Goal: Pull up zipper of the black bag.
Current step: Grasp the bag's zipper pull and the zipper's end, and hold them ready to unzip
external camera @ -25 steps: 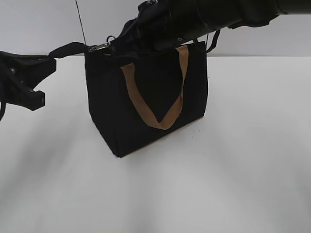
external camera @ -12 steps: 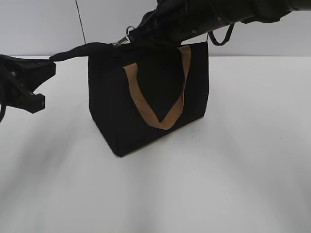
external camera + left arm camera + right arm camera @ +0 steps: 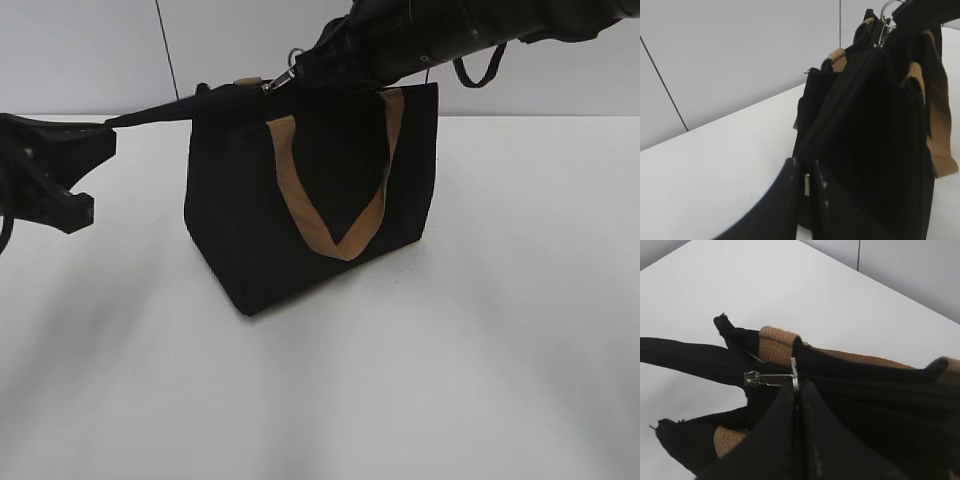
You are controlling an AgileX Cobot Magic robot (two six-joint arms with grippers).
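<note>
The black bag stands upright on the white table with tan strap handles. Its zipper runs along the top edge. My left gripper is shut on the black zipper tail at the bag's left end and holds it taut; it sits at the left in the exterior view. My right gripper is shut on the ring of the silver pull tab, above the bag's top near the left tan strap. The tab also shows in the exterior view.
The white table stretches around the bag. A pale wall with a thin dark seam stands behind. The right arm's dark bulk hangs over the bag's top right.
My right gripper has drawn the pull tab to the right along the bag's top. The zipper tail held by my left gripper has stretched straighter. The bag has shifted slightly right.
</note>
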